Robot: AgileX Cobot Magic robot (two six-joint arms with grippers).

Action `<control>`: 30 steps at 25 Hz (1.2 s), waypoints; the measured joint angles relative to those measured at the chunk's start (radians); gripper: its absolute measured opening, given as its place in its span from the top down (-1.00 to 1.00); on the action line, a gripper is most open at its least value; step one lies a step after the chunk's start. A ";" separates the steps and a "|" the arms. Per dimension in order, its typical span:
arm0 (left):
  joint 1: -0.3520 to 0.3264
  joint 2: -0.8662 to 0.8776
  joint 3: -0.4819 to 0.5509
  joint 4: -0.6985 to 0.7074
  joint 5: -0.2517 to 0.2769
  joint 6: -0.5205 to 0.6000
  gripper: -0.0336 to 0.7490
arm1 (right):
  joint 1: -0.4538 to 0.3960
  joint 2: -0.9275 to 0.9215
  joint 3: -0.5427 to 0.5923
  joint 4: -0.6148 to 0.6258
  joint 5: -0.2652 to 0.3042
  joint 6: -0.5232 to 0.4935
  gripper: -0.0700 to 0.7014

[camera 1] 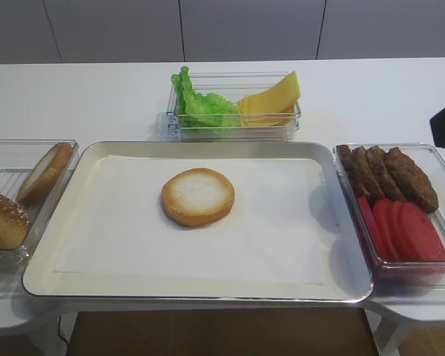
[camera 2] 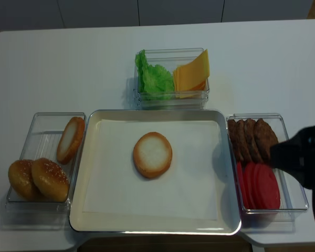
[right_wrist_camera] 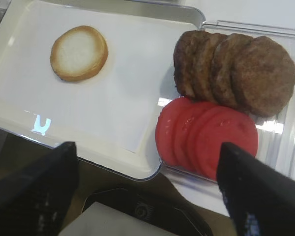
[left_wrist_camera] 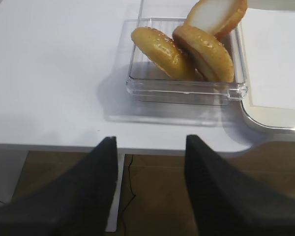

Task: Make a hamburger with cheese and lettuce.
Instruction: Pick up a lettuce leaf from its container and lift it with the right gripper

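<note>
Exterior high: bottom bun (camera 1: 198, 196) sitting alone on the tray (camera 1: 341, 285).
Right gripper (right_wrist_camera: 147, 189) hanging spread wide, holding nothing, above the tomato slices (right_wrist_camera: 206, 137).

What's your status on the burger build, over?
Both grippers, left and right, open and empty, off the tray. Bottom bun bare on the paper; cheese and lettuce still binned. Nothing in the way.

Food-prep station; white table (camera 2: 68, 58); steel tray (camera 2: 89, 226); ingredient bins (camera 2: 42, 118)
</note>
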 joint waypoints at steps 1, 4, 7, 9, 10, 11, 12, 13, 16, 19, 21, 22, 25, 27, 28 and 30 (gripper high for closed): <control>0.000 0.000 0.000 0.000 0.000 0.000 0.06 | 0.000 0.012 0.000 0.005 0.000 -0.003 -0.99; 0.000 0.000 0.000 0.000 0.000 0.000 0.06 | 0.000 0.039 0.000 0.020 -0.002 -0.019 -0.99; 0.000 0.000 0.000 0.000 0.000 0.000 0.06 | 0.000 0.072 0.000 0.078 -0.008 -0.061 -0.99; 0.000 0.000 0.000 0.000 0.000 0.000 0.06 | 0.010 0.102 -0.005 0.112 -0.014 -0.089 -0.99; 0.000 0.000 0.000 0.000 0.000 0.000 0.06 | 0.022 0.121 -0.015 0.119 -0.015 -0.095 -0.99; 0.000 0.000 0.000 0.000 0.000 0.000 0.06 | 0.042 0.137 -0.025 0.121 -0.021 -0.097 -0.99; 0.000 0.000 0.000 0.000 0.000 0.000 0.06 | 0.069 0.159 -0.039 0.121 -0.028 -0.097 -0.99; 0.000 0.000 0.000 0.000 0.000 0.000 0.06 | 0.100 0.182 -0.056 0.115 -0.036 -0.089 -0.99; 0.000 0.000 0.000 0.000 0.000 0.000 0.06 | 0.202 0.254 -0.118 0.047 -0.060 -0.035 -0.99; 0.000 0.000 0.000 0.000 0.000 0.000 0.06 | 0.295 0.330 -0.194 -0.053 -0.065 0.049 -0.99; 0.000 0.000 0.000 0.000 0.000 0.000 0.06 | 0.342 0.386 -0.246 -0.110 -0.062 0.098 -0.99; 0.000 0.000 0.000 0.000 0.000 0.000 0.06 | 0.362 0.410 -0.275 -0.129 -0.056 0.117 -0.99; 0.000 0.000 0.000 0.000 0.000 0.000 0.06 | 0.401 0.493 -0.358 -0.180 -0.033 0.182 -0.99; 0.000 0.000 0.000 0.000 0.000 0.000 0.06 | 0.414 0.549 -0.419 -0.221 -0.010 0.236 -0.99; 0.000 0.000 0.000 0.000 0.000 0.000 0.06 | 0.419 0.577 -0.450 -0.241 0.001 0.262 -0.99; 0.000 0.000 0.000 0.000 0.000 0.000 0.06 | 0.419 0.628 -0.509 -0.278 0.027 0.307 -0.99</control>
